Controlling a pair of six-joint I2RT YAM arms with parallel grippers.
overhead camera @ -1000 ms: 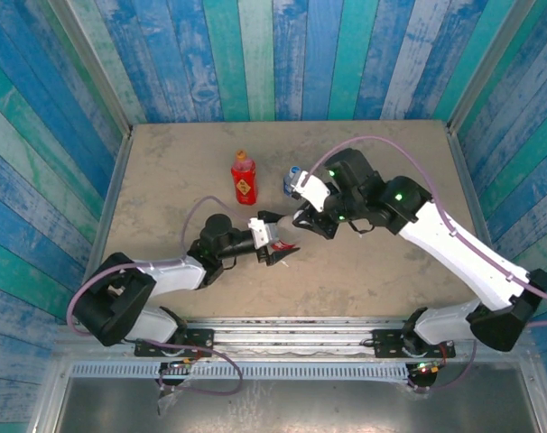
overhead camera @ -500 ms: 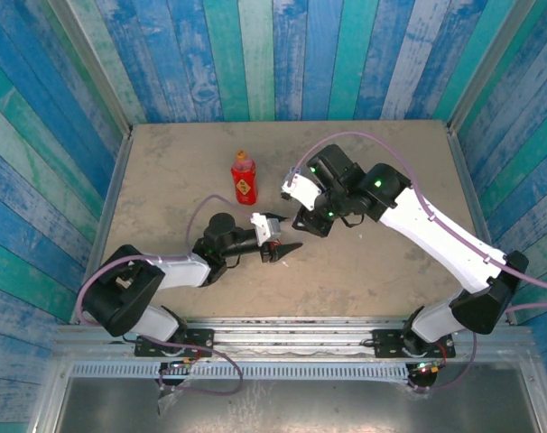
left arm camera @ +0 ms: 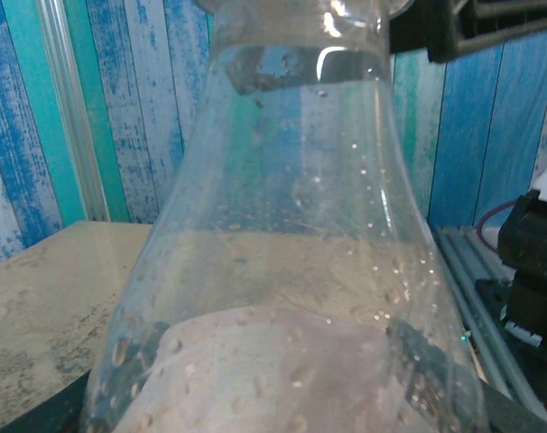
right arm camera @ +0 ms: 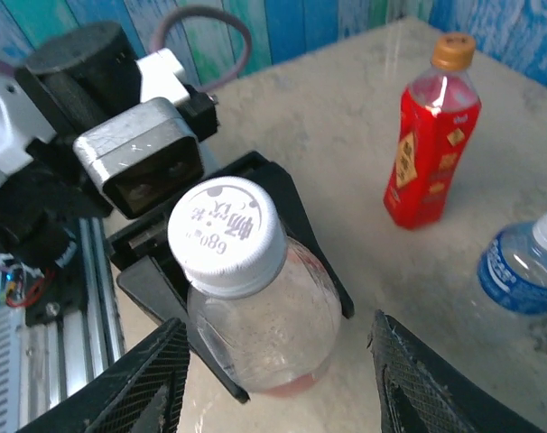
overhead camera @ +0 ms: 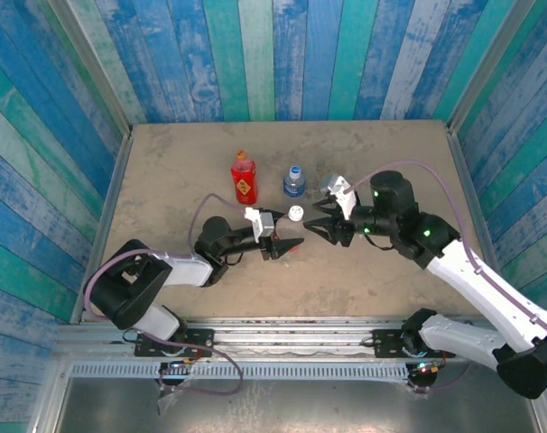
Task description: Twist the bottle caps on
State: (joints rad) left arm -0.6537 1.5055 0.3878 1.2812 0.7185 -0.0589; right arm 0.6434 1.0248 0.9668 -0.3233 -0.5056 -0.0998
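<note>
- From above, my left gripper (overhead camera: 282,234) reaches out well above the table (overhead camera: 165,171). Its jaws are closed on a clear bottle (overhead camera: 288,227), and the bottle's white cap (overhead camera: 295,214) faces up toward the camera.
- My right gripper (overhead camera: 325,224) faces the bottle from the right, just beside the cap and not touching it. Its jaws are spread wide and hold nothing.
- My right wrist camera gives detail the overhead view does not. The white cap sits on the bottle's neck and carries grey print that includes "680". The left gripper's black fingers (right arm camera: 301,225) press against both sides of the bottle's body. A faint pink tint shows at the bottom of the bottle. I cannot tell whether the cap is screwed tight.
- My left wrist camera looks through the same bottle from very close. The clear wall is beaded with droplets, and the pale back of a label shows low down.
- A red bottle (overhead camera: 244,185) stands upright beyond my left gripper. It is red throughout, has a yellow mark, and wears an orange cap (overhead camera: 241,155).
- A short bottle (overhead camera: 294,188) with a blue label stands upright just right of the red one, near my right gripper, with a white cap (overhead camera: 294,170) on top. I cannot tell what it holds.
</note>
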